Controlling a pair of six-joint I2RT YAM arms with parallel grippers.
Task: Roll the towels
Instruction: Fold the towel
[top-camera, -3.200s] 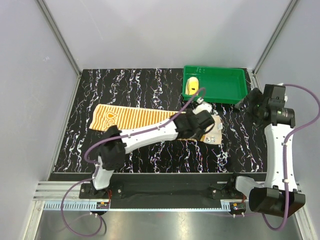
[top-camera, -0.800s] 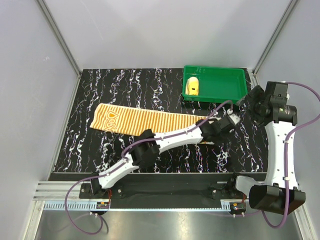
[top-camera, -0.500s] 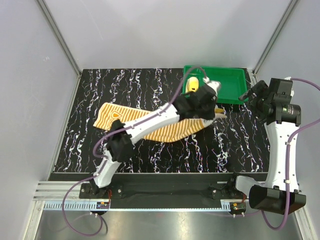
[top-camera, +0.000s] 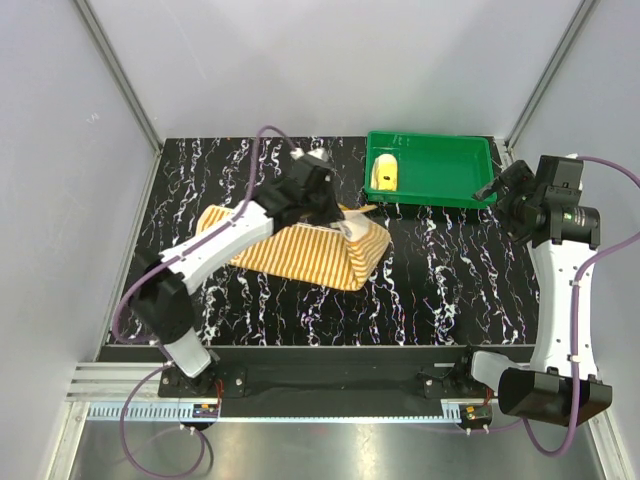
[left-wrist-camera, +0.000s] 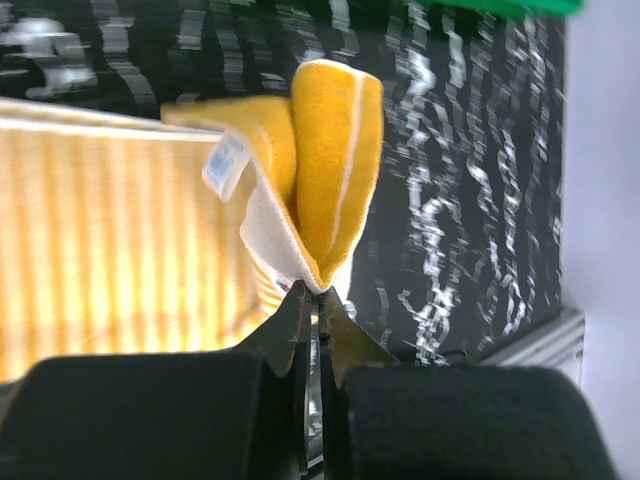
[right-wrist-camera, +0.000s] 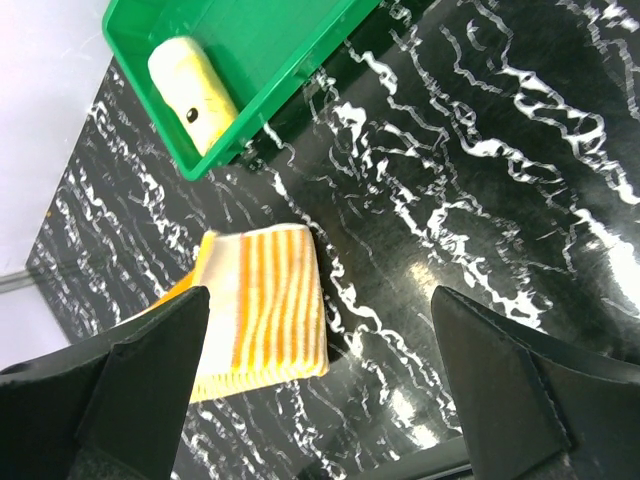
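Note:
The striped towel (top-camera: 300, 250) lies on the black marbled table, its right end lifted and folded back over itself. My left gripper (top-camera: 350, 222) hovers over that fold, shut on the towel's edge. In the left wrist view the jaws (left-wrist-camera: 318, 300) pinch the doubled orange and cream cloth (left-wrist-camera: 330, 150). The yellow towel (top-camera: 385, 175) lies rolled in the green tray. My right gripper (top-camera: 492, 190) hangs open by the tray's right front corner, with nothing in it. Its wrist view shows the striped towel (right-wrist-camera: 265, 300) and the yellow roll (right-wrist-camera: 195, 85) below its spread fingers (right-wrist-camera: 150, 370).
The green tray (top-camera: 450, 170) stands at the back right of the table. Grey walls and metal frame posts close in the table on three sides. The left arm stretches diagonally over the table's left half.
The left gripper has carried the striped towel's right end up and to the left, folding the long flat towel over itself. The right arm has hardly moved.

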